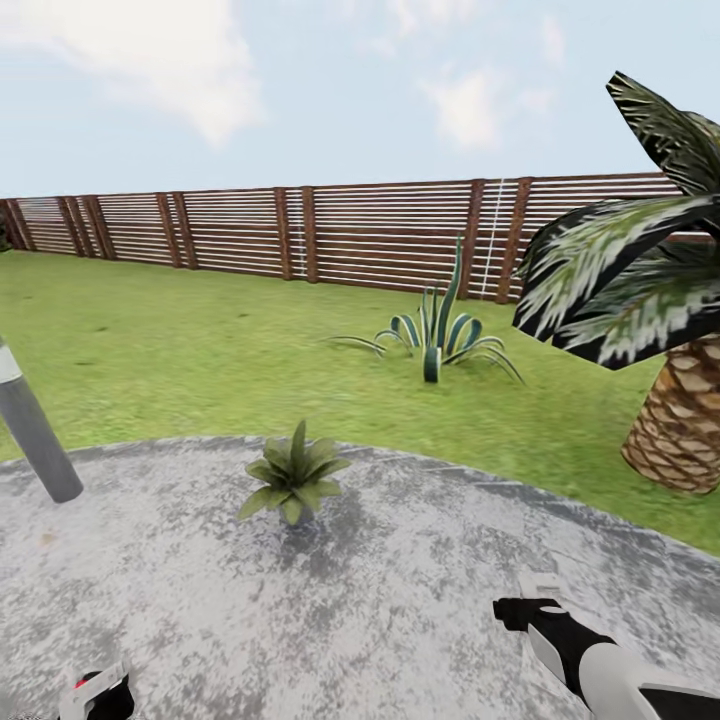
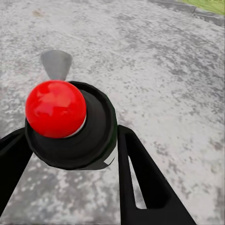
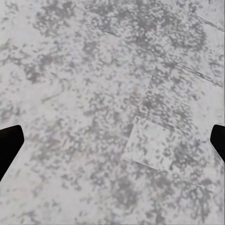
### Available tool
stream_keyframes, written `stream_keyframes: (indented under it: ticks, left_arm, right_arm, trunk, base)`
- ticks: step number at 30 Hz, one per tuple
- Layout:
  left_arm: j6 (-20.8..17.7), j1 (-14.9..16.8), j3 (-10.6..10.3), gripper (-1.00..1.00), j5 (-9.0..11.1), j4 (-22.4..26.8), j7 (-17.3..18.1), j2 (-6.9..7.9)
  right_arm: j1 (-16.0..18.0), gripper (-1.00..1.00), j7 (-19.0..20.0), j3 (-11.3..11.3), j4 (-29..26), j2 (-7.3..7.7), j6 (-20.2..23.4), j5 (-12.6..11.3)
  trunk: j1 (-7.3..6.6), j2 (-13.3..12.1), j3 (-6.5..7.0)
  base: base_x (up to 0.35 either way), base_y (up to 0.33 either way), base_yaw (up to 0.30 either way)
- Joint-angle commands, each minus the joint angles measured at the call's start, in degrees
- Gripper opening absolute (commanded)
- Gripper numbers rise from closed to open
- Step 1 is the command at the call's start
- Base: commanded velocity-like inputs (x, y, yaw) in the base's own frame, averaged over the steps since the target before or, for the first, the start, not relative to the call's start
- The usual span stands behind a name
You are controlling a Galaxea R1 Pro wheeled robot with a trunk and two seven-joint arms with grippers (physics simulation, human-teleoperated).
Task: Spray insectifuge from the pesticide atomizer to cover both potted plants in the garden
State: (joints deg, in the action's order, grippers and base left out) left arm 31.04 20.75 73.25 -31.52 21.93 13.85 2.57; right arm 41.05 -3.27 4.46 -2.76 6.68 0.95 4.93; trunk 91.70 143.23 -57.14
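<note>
The pesticide atomizer [image 2: 56, 108], a black body with a shiny red ball on top, sits between the two black fingers [image 2: 140, 183] of my left gripper [image 2: 70, 140], which is shut on it. In the head view that gripper [image 1: 100, 697] is at the bottom left corner, low over the paving. One potted plant [image 1: 293, 480], a low rosette of pointed green leaves, stands on the grey stone paving ahead, a short way beyond both grippers. My right gripper [image 1: 525, 607] hangs at the lower right, right of the plant and nearer to me. Its fingers [image 3: 8, 145] are spread wide over bare stone, holding nothing.
Round grey paving [image 1: 400, 600] meets the grass lawn [image 1: 180, 350]. A striped agave [image 1: 436, 340] grows on the grass, a tall palm [image 1: 680, 400] stands at the right, and a grey post [image 1: 35, 435] leans at the left. A brown slat fence [image 1: 350, 235] closes the garden.
</note>
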Motion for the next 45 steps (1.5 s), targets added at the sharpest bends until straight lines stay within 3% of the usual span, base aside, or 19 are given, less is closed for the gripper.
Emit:
stream_keyframes:
  ticks: [1,32,45]
  left_arm:
    - [0.2,0.1,0.5,-1.0,-0.2,0.0,0.5,-0.02]
    - [0.2,0.1,0.5,-1.0,-0.2,0.0,0.5,-0.02]
    - [0.2,0.1,0.5,-1.0,-0.2,0.0,0.5,-0.02]
  right_arm:
    - [0.0,1.0,-0.1,0.5,-0.1,0.0,0.1,0.5]
    - [0.0,1.0,-0.1,0.5,-0.1,0.0,0.1,0.5]
    - [0.0,1.0,-0.1,0.5,0.0,0.0,0.1,0.5]
  trunk:
    - [0.0,0.0,-0.05]
    - [0.0,0.0,-0.05]
    - [0.0,0.0,-0.05]
  base:
    - [0.139,-0.289,0.252]
    - [0.099,-0.289,0.252]
    - [0.003,-0.031,0.252]
